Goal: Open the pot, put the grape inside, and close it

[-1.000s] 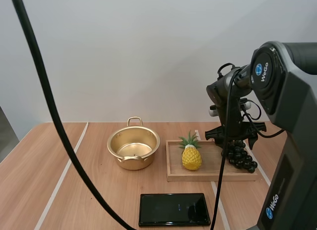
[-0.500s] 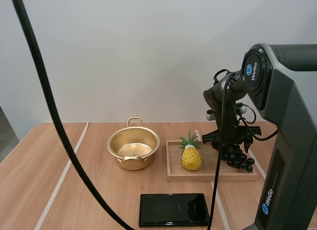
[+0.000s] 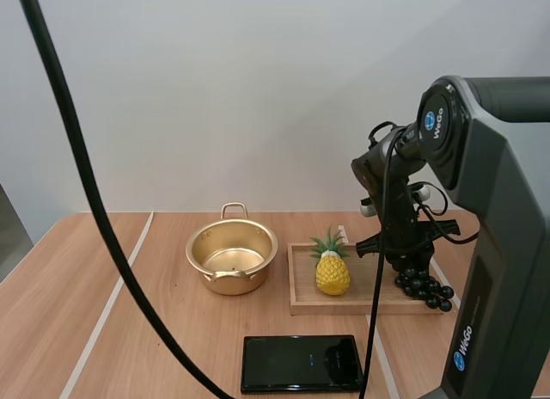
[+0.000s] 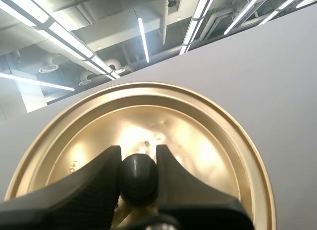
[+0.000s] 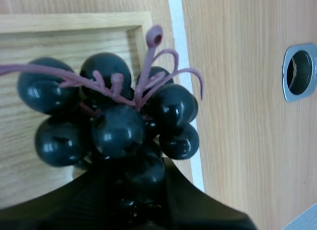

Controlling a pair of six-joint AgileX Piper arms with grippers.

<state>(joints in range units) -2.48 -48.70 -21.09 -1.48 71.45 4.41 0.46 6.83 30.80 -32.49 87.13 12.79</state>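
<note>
Right gripper (image 5: 134, 188) clamps the grapes (image 5: 116, 123) at the edge of the tray (image 5: 74, 20); left gripper (image 4: 138, 163) pinches the lid (image 4: 208, 141) by its knob (image 4: 138, 173). Grapes look light, slick, floppy; gripping the cluster's core seems safest.

Bright, even light, soft shadows; glare on the lid (image 4: 203, 141) and grapes (image 5: 118, 131).

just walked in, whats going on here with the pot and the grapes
Two robot arms are partway through putting grapes into a pot. The left gripper is shut on the black knob of the gold lid, holding it in the air. The pot stands open and empty on the table. The right gripper pinches the bunch of dark grapes at the right end of the wooden tray, which also holds a pineapple. The grapes are not in the pot yet.
</note>
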